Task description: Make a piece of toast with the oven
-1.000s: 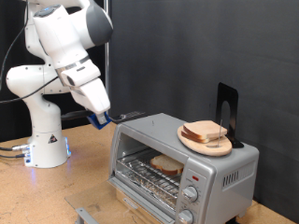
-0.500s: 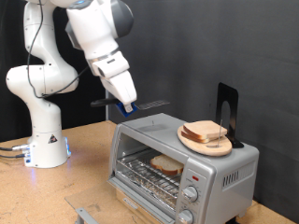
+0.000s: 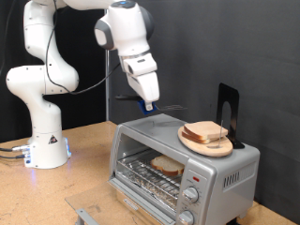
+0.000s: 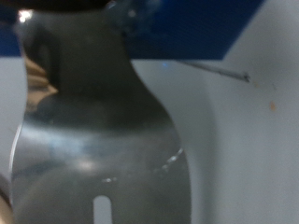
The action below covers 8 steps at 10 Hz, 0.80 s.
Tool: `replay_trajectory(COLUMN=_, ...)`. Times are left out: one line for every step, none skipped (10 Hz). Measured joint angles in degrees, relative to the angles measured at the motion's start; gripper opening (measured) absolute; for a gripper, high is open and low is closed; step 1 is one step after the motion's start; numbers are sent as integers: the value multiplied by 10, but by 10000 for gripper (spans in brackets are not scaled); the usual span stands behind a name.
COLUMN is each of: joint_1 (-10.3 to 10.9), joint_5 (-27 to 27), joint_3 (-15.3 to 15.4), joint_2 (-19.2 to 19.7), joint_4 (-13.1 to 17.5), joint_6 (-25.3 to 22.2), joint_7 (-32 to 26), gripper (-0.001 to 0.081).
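Note:
My gripper [image 3: 150, 103] hangs above the left part of the silver oven's [image 3: 225, 169] top. It is shut on the handle of a flat metal spatula [image 3: 170, 111], whose blade points toward the exterior view's right. The slotted blade [image 4: 93, 140] fills the wrist view. One piece of toast [image 3: 168, 166] lies on the wire rack inside the oven. Two more slices lie stacked on a round wooden plate [image 3: 190, 141] on top of the oven, just right of the spatula tip.
A black upright stand [image 3: 228, 111] is behind the plate on the oven top. The oven's round knobs [image 3: 191, 195] are on its right front. The arm's white base [image 3: 45, 145] stands at the left. The handle of the oven's open glass door shows at the bottom.
The arm has swung from the exterior view's left to the right and risen slightly, carrying the spatula from beside the oven to above its top, close to the plate.

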<state>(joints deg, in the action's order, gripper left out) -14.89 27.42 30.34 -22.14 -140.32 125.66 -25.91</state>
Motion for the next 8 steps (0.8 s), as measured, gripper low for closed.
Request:
replay_trajectory(joint_1=1, joint_5=-8, joint_3=24, joint_2=3, joint_4=0, joint_6=10, joint_7=20, gripper=400)
replay_trajectory(joint_1=0, joint_5=-20, joint_3=45, joint_2=9, joint_4=-2, joint_6=21, joint_7=46, gripper=400)
replay_trajectory(joint_1=-2, joint_5=-30, joint_3=61, joint_2=18, joint_4=-7, joint_6=33, joint_7=66, gripper=400)
replay_trajectory(joint_1=-4, joint_5=-36, joint_3=71, joint_2=27, joint_4=-11, joint_6=45, joint_7=80, gripper=400)
replay_trajectory(joint_1=-5, joint_5=-37, joint_3=78, joint_2=36, joint_4=-15, joint_6=58, joint_7=85, gripper=400)
replay_trajectory(joint_1=-7, joint_5=-37, joint_3=82, joint_2=43, joint_4=-17, joint_6=66, joint_7=87, gripper=479)
replay_trajectory(joint_1=-7, joint_5=-37, joint_3=82, joint_2=48, joint_4=-19, joint_6=72, joint_7=87, gripper=479)
replay_trajectory(joint_1=-7, joint_5=-37, joint_3=82, joint_2=50, joint_4=-20, joint_6=78, joint_7=87, gripper=663)
